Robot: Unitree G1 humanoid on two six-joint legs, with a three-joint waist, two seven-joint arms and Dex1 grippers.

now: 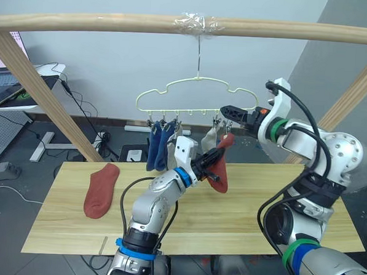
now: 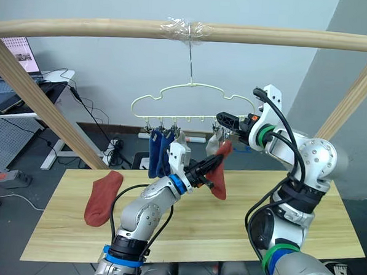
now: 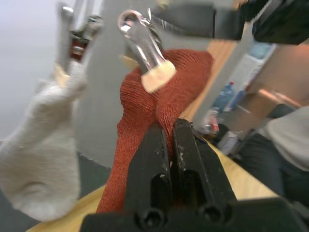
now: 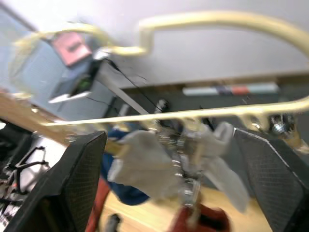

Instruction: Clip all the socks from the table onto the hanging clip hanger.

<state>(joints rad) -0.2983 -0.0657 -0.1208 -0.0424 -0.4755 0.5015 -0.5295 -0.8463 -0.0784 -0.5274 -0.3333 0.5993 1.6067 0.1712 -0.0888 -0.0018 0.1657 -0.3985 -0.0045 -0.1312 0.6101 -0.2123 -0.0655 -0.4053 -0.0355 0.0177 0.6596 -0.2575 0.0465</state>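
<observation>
Red sock on table [image 1: 101, 190]: lies flat near the left end of the table [image 1: 240, 220], well apart from the grippers.
Blue socks [image 1: 158, 147]: two hang side by side from clips on the left part of the clip hanger [image 1: 198, 96].
Grey socks [image 4: 145, 164]: one hangs right beside the blue socks, the other just left of the held sock.
Left gripper [image 1: 214, 156]: its two fingers are squeezed together on the held red sock [image 1: 220, 174], whose top is already in a clip [image 3: 145, 53] near the hanger's right end.
Right gripper [image 1: 229, 111]: up at the hanger's right end, fingers wide apart, the clips between them.
</observation>
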